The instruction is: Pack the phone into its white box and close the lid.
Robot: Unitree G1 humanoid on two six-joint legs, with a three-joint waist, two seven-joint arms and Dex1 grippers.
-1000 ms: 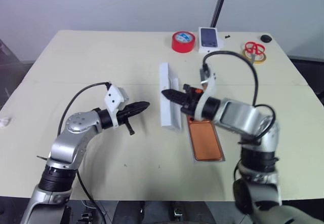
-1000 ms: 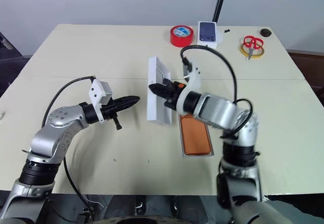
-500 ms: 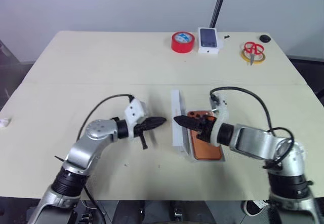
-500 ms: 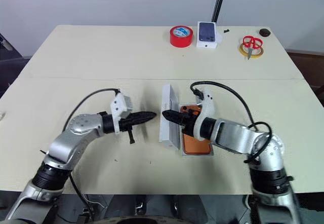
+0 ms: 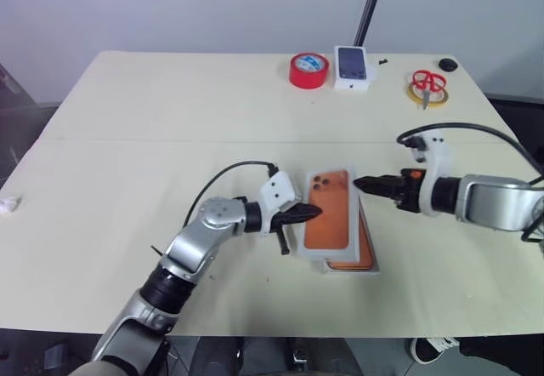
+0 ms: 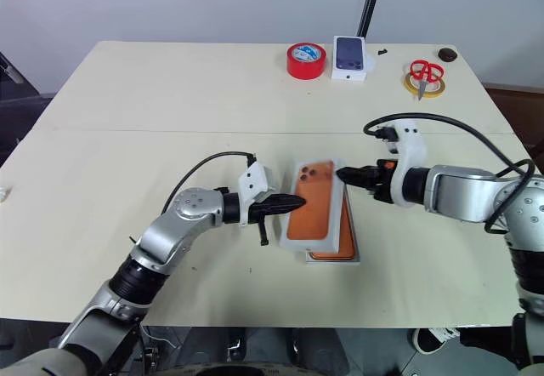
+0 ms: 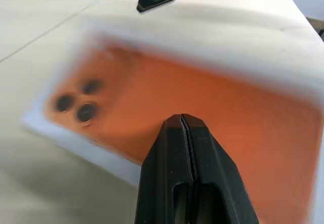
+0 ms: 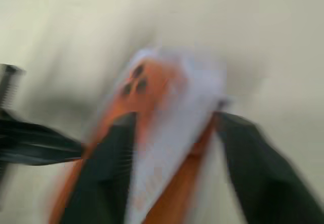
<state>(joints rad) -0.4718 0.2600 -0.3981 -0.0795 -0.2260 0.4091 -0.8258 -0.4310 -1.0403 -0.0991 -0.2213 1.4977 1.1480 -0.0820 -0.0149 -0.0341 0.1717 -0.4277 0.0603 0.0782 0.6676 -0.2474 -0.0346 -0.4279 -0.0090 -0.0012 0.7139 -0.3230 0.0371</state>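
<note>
From my remote seat, both arms are brushed silver shells with black joint collars. Each wrist wears a white printed bracket with a black cable looping out. The left gripper [image 5: 310, 212] and right gripper [image 5: 360, 183] have tapered black fingers; right one has an orange bit.

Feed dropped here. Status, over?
Left gripper shut, tip at left edge of lid. Right gripper open beside its right edge. Lid lies askew on box, not seated.

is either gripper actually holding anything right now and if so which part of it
Nothing is held. The left gripper is shut, tip over the lid. The right gripper, open, hangs beside the lid's far edge.
</note>
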